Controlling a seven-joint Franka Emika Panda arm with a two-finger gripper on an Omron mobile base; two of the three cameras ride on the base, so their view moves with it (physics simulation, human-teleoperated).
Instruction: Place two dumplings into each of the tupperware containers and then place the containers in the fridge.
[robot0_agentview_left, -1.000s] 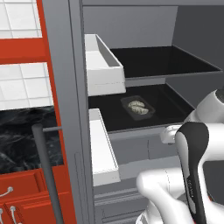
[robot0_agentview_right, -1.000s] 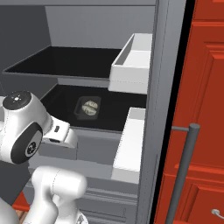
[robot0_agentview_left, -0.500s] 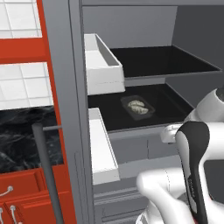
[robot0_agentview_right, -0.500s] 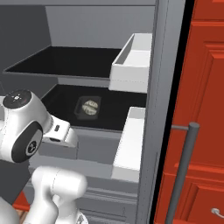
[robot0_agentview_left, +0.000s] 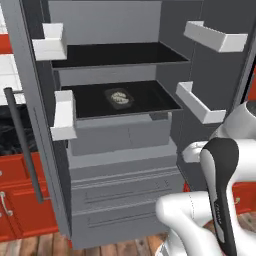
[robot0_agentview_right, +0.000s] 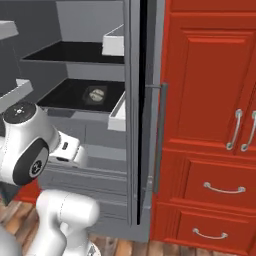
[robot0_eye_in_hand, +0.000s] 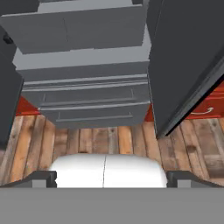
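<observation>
Tupperware container (robot0_agentview_left: 119, 98) in left base view sits on the fridge (robot0_agentview_left: 115, 150) lower dark shelf, near the shelf's middle, with pale dumplings (robot0_agentview_left: 119, 96) inside; count too small to tell; white door bins (robot0_agentview_left: 201, 102) on both open fridge doors, grey drawers (robot0_agentview_left: 122, 187) under the shelf; arm folded low in front of the fridge, well apart from the container.

Right base view: same container (robot0_agentview_right: 95, 94) on that fridge (robot0_agentview_right: 85, 125) shelf, seen past the edge of the fridge door (robot0_agentview_right: 142, 115); red cabinets (robot0_agentview_right: 212, 120) beside the fridge.

Hand view: gripper (robot0_eye_in_hand: 112, 178) faces the fridge drawers (robot0_eye_in_hand: 85, 96) and the wood floor (robot0_eye_in_hand: 109, 142) below them; fingertips (robot0_eye_in_hand: 41, 178) spread wide, nothing between them, so released and empty.

Handling, as a judgement: the tray looks light, stiff and smooth, probably slippery; the raised rim at a short side is the best place to pinch, kept level so the dumplings don't roll; the dumplings look soft and easily squashed, so a light grip across the body. Second container not found here, so task likely unfinished.
</observation>
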